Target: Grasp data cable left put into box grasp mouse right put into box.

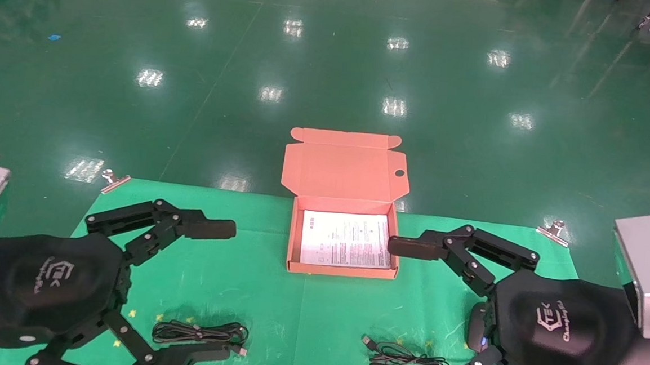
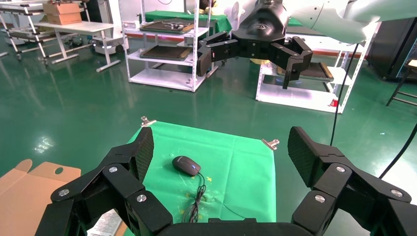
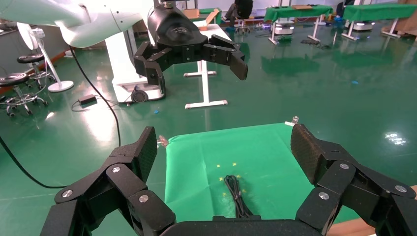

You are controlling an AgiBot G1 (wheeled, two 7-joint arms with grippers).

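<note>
Left pincer [image 1: 214,291] spread wide above the data cable [image 1: 200,333], right pincer [image 1: 393,308] likewise splayed over the mouse [image 1: 477,327], box [image 1: 342,269] open between them on the worktop [image 1: 294,316].

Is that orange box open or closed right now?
Open. The box has its lid folded back and standing up behind it, so the white printed sheet inside shows.

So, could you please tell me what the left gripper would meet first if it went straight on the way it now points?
Probably the right gripper, facing it open across the green cloth. The left gripper is open too; nothing shows between them, though depth is unclear.
</note>
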